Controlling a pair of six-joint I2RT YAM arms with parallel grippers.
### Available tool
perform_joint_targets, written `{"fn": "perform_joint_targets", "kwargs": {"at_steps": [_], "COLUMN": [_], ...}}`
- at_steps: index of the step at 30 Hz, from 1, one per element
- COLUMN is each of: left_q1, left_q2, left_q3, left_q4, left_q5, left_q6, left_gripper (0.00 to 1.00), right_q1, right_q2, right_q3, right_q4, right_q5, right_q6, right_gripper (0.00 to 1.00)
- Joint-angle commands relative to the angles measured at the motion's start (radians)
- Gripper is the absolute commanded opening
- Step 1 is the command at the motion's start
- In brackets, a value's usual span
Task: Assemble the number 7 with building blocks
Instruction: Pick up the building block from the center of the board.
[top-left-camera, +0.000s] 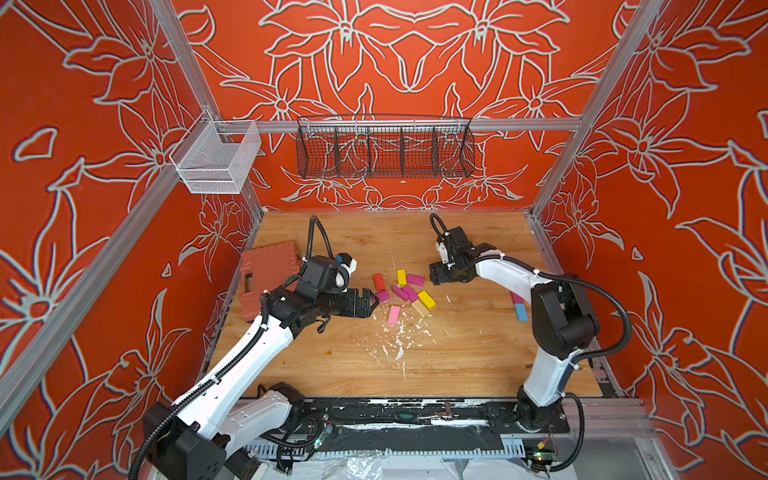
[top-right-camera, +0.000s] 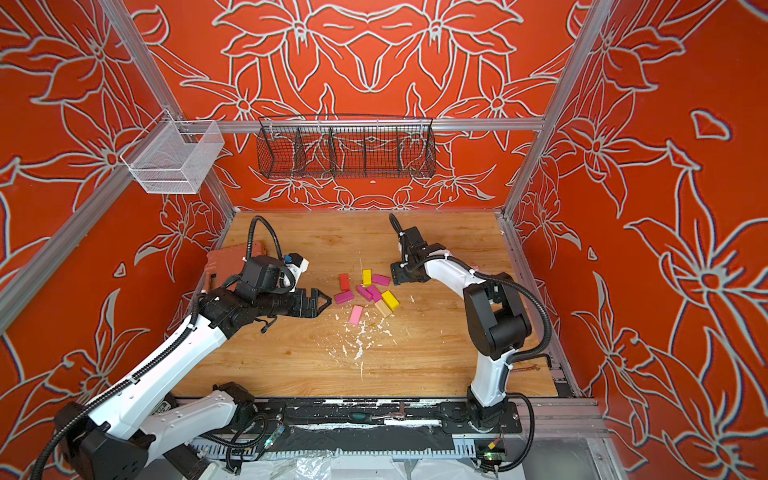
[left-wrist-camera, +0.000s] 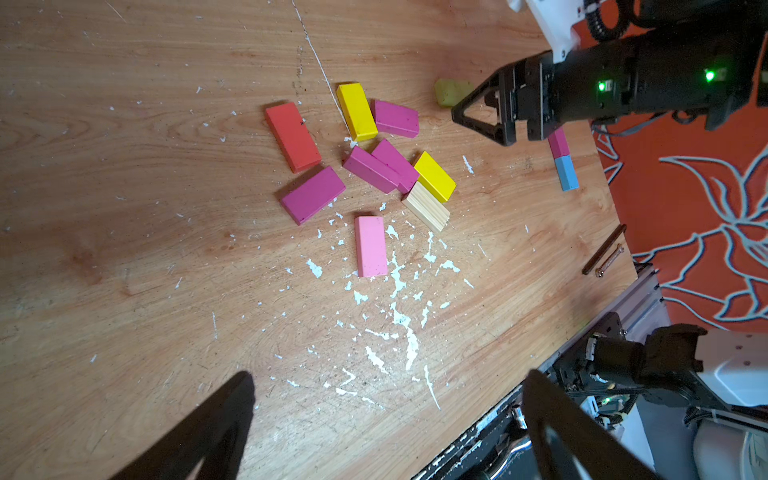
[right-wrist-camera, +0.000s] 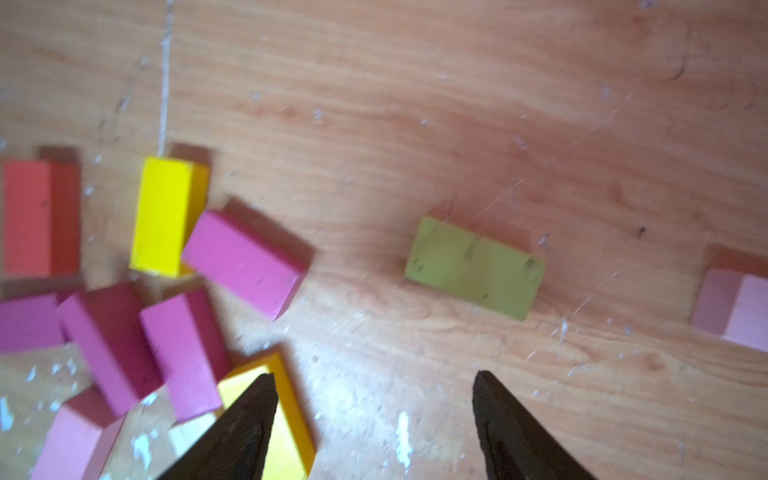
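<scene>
Loose building blocks lie in a heap at mid-table: a red one (top-left-camera: 379, 281), yellow ones (top-left-camera: 401, 277) (top-left-camera: 427, 299), several magenta ones (top-left-camera: 405, 292), a bare wood one (top-left-camera: 420, 308) and a light pink one (top-left-camera: 394, 314). A green block (right-wrist-camera: 473, 268) lies apart. A blue block (left-wrist-camera: 566, 173) touches a magenta one end to end near the right arm. No number 7 shows. My left gripper (top-left-camera: 374, 305) (left-wrist-camera: 390, 395) stands open and empty just left of the heap. Open and empty too, my right gripper (top-left-camera: 436, 276) (right-wrist-camera: 374, 386) hovers just right of the heap.
A red-brown tool case (top-left-camera: 270, 278) lies at the table's left edge behind the left arm. A thin rod and a screw (left-wrist-camera: 604, 249) lie near the right edge. A black wire basket (top-left-camera: 384, 147) and a white mesh basket (top-left-camera: 216, 156) hang above. White flecks mark the wood.
</scene>
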Motion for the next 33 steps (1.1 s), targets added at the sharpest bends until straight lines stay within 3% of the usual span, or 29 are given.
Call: {"fn": "perform_joint_targets", "kwargs": {"at_steps": [1, 6, 27, 33], "left_q1": [-0.004, -0.007, -0.018, -0.018], "left_q2": [0.002, -0.012, -0.028, -0.019], "left_q3": [-0.008, -0.02, -0.047, -0.038], "left_q4": [0.0, -0.005, 0.022, 0.006], "left_q5": [0.006, -0.001, -0.006, -0.012], "left_q6": [-0.009, -0.021, -0.029, -0.027], "left_gripper": [0.98, 0.98, 0.98, 0.98], "right_q1": [0.029, 0.056, 0.121, 0.126], "right_q2": [-0.04, -0.05, -0.023, 0.014], "right_q3": [-0.08, -0.156, -0.176, -0.156], "right_q4": [0.025, 0.068, 0.07, 0.038], "right_q5": [-0.036, -0.09, -0.073, -0.009], "right_q6": [-0.068, -0.113, -0.129, -0.146], "right_gripper": [0.77, 0.75, 0.66, 0.56]}}
